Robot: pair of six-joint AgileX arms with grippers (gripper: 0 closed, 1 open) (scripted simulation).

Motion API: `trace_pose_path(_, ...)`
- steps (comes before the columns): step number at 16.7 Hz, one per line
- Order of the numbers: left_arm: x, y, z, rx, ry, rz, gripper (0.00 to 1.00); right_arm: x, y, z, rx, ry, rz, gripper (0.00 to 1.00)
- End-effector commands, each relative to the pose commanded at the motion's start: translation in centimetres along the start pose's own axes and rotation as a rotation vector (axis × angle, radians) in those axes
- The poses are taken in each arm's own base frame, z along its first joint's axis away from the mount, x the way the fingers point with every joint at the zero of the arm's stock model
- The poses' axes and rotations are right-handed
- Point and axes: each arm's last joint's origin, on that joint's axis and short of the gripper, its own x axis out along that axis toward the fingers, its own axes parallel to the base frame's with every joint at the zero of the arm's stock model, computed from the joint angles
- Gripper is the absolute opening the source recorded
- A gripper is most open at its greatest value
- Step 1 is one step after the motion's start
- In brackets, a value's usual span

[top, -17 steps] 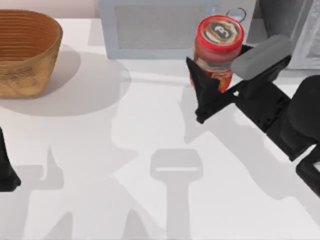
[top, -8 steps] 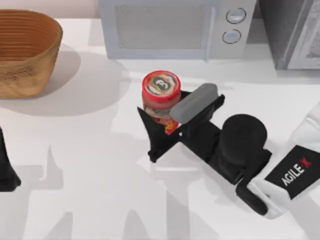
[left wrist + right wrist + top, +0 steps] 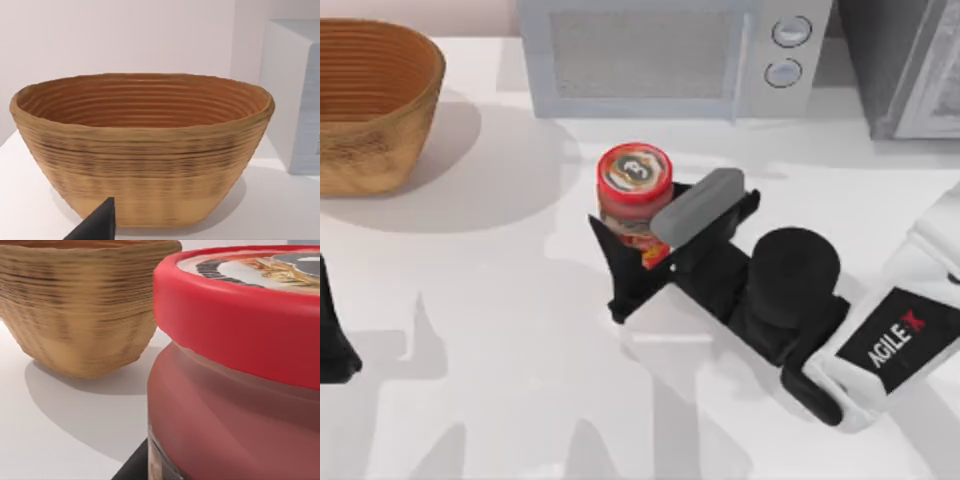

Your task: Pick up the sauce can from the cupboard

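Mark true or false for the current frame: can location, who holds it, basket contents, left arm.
1. The right gripper is shut on the sauce can. True.
2. The sauce can sits inside the cupboard. False: it is out over the table, in front of the microwave.
3. The basket holds the can. False: the basket's interior looks empty in the left wrist view, and the can is well to its right.
4. The left arm is at the table's left edge, away from the can. True.
5. The can is tipped on its side. False: it is upright, red top facing up.
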Motion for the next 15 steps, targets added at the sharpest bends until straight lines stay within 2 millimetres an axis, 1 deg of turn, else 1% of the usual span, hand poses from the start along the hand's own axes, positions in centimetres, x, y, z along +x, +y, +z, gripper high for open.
trace_pose_path(1,0.0,0.0,0.0,0.000,0.000,0.000,1.00,0.7,0.0,-0.4,0.000,0.002,0.000,0.00)
trace_pose_path(4,0.0,0.0,0.0,0.000,0.000,0.000,1.00,3.6,0.2,-0.9,0.001,-0.022,0.003,0.00)
trace_pose_path(6,0.0,0.0,0.0,0.000,0.000,0.000,1.00,4.9,0.3,-1.5,0.002,-0.022,0.005,0.00)
trace_pose_path(8,0.0,0.0,0.0,0.000,0.000,0.000,1.00,5.3,0.3,-1.7,0.002,-0.019,0.006,0.00)
trace_pose_path(11,0.0,0.0,0.0,0.000,0.000,0.000,1.00,5.3,0.3,-1.7,0.002,-0.019,0.006,0.00)
trace_pose_path(15,0.0,0.0,0.0,0.000,0.000,0.000,1.00,5.3,0.3,-1.7,0.002,-0.019,0.006,0.30)
